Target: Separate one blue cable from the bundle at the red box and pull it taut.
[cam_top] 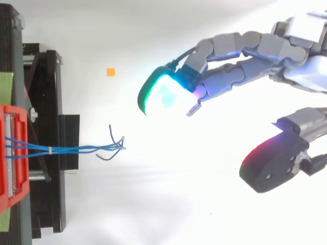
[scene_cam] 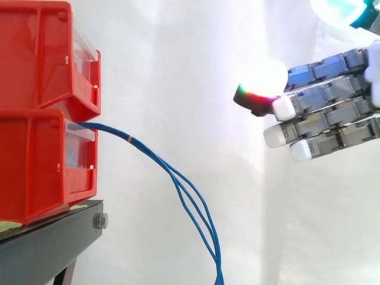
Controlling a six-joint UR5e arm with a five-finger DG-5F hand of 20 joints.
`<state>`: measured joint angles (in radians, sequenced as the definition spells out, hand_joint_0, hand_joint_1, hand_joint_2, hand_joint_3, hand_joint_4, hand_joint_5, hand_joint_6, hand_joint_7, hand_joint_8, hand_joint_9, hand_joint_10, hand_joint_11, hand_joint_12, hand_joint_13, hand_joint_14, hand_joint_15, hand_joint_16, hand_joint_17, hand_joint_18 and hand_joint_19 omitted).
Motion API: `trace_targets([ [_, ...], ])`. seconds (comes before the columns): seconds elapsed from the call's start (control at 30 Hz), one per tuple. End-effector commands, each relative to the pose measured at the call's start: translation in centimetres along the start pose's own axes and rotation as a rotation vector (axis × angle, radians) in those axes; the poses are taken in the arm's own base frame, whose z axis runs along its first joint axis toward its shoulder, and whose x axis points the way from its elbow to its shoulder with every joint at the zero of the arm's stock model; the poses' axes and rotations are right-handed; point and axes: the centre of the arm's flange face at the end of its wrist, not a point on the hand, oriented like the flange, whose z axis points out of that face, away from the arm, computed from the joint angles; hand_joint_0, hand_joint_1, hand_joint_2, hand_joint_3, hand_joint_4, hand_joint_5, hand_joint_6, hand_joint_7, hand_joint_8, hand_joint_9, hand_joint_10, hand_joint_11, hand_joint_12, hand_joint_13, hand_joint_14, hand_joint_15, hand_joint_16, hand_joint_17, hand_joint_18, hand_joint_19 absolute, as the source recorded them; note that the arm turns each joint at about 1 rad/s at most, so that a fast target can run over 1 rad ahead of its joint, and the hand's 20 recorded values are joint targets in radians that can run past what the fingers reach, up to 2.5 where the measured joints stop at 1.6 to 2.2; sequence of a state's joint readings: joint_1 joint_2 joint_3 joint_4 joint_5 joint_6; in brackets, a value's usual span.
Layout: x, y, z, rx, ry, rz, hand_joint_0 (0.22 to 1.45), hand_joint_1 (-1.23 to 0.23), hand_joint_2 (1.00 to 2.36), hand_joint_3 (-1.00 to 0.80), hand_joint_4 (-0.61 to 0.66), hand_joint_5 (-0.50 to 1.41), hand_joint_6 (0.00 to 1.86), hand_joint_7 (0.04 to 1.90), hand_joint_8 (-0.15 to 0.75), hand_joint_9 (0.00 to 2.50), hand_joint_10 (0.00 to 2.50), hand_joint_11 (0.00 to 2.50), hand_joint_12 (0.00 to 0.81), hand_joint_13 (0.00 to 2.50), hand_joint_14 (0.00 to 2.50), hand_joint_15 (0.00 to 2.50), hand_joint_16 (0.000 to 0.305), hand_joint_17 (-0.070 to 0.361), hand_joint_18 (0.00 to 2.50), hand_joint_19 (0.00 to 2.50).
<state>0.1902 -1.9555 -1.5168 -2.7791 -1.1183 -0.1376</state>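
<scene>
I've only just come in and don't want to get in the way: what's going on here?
A robot hand with glowing fingertip pads reaches, fingers straight and open, toward a bundle of thin blue cables. The cables come out of the lower red plastic bin on a black stand. They are banded by a small yellow tie near the bin and droop slack. The robot hand is apart from them and holds nothing. No cable is separated or taut yet.

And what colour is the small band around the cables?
Yellow; the band shows best in the top view.
</scene>
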Motion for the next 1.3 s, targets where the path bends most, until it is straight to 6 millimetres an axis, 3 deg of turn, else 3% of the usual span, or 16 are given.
trace_targets([
  [0.0, 0.2, -0.7, 0.2, 0.004, -0.003, -0.019, 0.57, -0.66, 1.0, -0.45, 0.3, -0.16, 0.5, 0.86, 0.318, 0.7, 0.01, 0.45, 0.34, 0.5, 0.01, 0.21, 0.039, 0.087, 0.35, 0.36],
  [0.4, 1.7, -4.1, 3.1, -0.009, -0.009, -0.014, 0.57, -0.66, 1.01, -0.45, 0.29, -0.17, 0.5, 0.87, 0.32, 0.71, 0.02, 0.45, 0.309, 0.5, 0.01, 0.15, 0.034, 0.077, 0.34, 0.3],
  [0.53, 2.2, -4.8, 4.4, -0.011, -0.013, -0.016, 0.57, -0.66, 1.0, -0.45, 0.3, -0.17, 0.5, 0.87, 0.319, 0.71, 0.02, 0.45, 0.307, 0.5, 0.01, 0.15, 0.033, 0.075, 0.34, 0.29],
  [0.9, 2.9, -5.4, 5.1, -0.028, -0.024, -0.061, 0.57, -0.66, 1.0, -0.45, 0.3, -0.17, 0.5, 0.87, 0.322, 0.72, 0.01, 0.46, 0.3, 0.49, 0.01, 0.15, 0.032, 0.073, 0.34, 0.29],
  [1.03, 4.0, -8.2, 6.9, -0.007, -0.014, -0.05, 0.57, -0.66, 1.0, -0.45, 0.3, -0.17, 0.5, 0.87, 0.319, 0.72, 0.01, 0.46, 0.3, 0.49, 0.01, 0.15, 0.032, 0.073, 0.34, 0.29],
  [1.27, 5.7, -8.5, 9.0, -0.027, 0.018, -0.012, 0.57, -0.66, 1.0, -0.45, 0.3, -0.17, 0.5, 0.87, 0.322, 0.73, 0.01, 0.46, 0.301, 0.5, 0.01, 0.15, 0.032, 0.073, 0.34, 0.29],
])
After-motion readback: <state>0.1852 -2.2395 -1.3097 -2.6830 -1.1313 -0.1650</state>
